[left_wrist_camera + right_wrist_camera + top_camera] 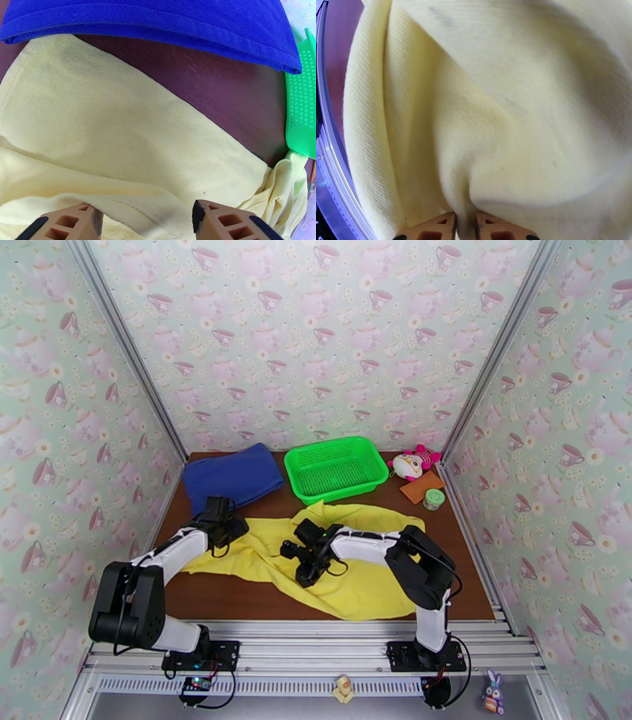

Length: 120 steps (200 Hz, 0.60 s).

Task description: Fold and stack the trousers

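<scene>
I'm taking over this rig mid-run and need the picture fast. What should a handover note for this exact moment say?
Left end effector: open, low over the left part of the trousers, close to the blue cloth.
Right end effector: shut on a fold of the trousers, mid-table.
Trousers: lying rumpled across the table, in front of the basket.
Done: cloth gripped on one side; no tidy fold yet.
Left: fold them flat, then stack them, probably on the blue cloth.
</scene>
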Each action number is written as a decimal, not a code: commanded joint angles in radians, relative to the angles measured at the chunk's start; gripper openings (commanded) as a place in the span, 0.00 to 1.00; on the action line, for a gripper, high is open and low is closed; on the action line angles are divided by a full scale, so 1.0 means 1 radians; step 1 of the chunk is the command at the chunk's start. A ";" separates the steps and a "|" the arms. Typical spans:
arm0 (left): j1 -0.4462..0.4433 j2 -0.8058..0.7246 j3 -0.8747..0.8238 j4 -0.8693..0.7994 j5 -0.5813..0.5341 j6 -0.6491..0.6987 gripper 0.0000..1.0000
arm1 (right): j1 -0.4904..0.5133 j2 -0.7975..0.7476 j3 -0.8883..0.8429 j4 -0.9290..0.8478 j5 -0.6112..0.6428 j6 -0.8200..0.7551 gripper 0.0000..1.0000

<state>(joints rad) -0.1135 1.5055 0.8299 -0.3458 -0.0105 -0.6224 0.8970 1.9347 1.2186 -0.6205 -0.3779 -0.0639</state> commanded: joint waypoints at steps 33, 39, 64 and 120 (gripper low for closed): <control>0.009 0.038 0.002 0.023 0.072 -0.041 0.00 | 0.006 0.051 0.007 -0.034 0.013 -0.012 0.21; 0.010 0.004 -0.008 0.005 0.053 -0.038 0.00 | 0.005 0.055 0.009 -0.038 0.012 -0.012 0.21; 0.006 -0.205 -0.050 -0.170 -0.073 -0.019 0.00 | 0.005 0.070 0.016 -0.047 -0.004 -0.016 0.19; 0.006 -0.314 0.131 -0.445 -0.233 0.093 0.00 | -0.001 0.096 0.028 -0.088 -0.001 -0.014 0.07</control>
<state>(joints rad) -0.1108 1.1023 0.8436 -0.6910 -0.1493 -0.6010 0.8936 1.9644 1.2522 -0.6491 -0.3946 -0.0692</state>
